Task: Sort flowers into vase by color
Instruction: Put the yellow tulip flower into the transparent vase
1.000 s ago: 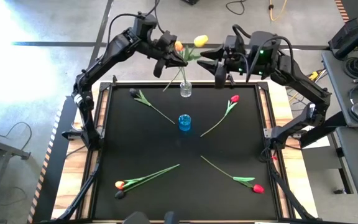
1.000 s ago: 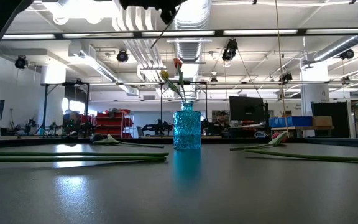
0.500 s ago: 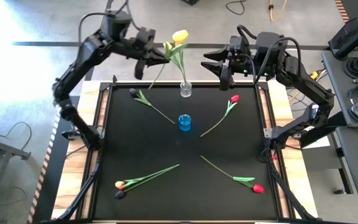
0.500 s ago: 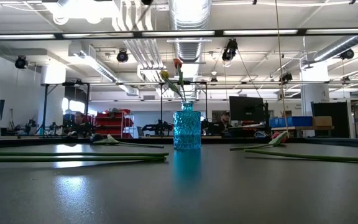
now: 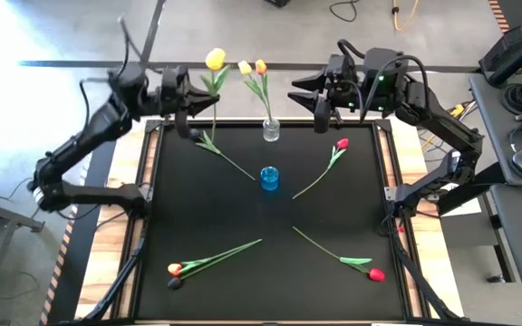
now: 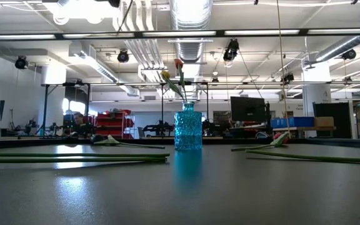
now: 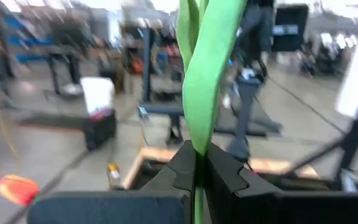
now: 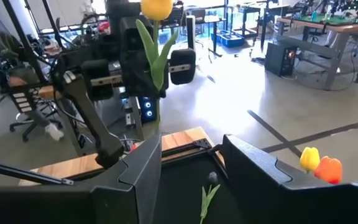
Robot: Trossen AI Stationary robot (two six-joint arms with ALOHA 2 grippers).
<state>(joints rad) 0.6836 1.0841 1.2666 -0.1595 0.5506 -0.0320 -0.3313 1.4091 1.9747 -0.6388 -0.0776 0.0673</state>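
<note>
My left gripper (image 5: 187, 107) is raised over the table's far left corner, shut on a yellow tulip (image 5: 214, 60); the right wrist view also shows this tulip (image 8: 156, 9). A clear vase (image 5: 270, 130) at the far edge holds a yellow and an orange tulip (image 5: 253, 67). The blue vase (image 5: 269, 177) stands mid-table with nothing in it. My right gripper (image 5: 319, 98) hovers open, right of the clear vase. Lying flat on the table are a dark-headed tulip (image 5: 220, 154), a red tulip (image 5: 338, 147), another red tulip (image 5: 370, 271) and an orange tulip (image 5: 178, 268). My left gripper pinches the yellow tulip's green stem and leaf (image 7: 196, 146) between its two shut fingers (image 7: 180, 163), well below the head. The flower is lifted clear of the table. Its head stands upright above the fingers.
Wooden side rails (image 5: 411, 163) and a metal frame border the black tabletop. Bare tabletop lies around the blue vase and along the near edge. In the low view the blue vase (image 6: 187, 130) stands in front of the clear vase's tulips. A person sits in the room beyond.
My left gripper has carried the yellow tulip away from the clear vase toward the table's left edge, staying shut on the stem, and the head has swung left with it. The clear vase's two tulips stay in place.
</note>
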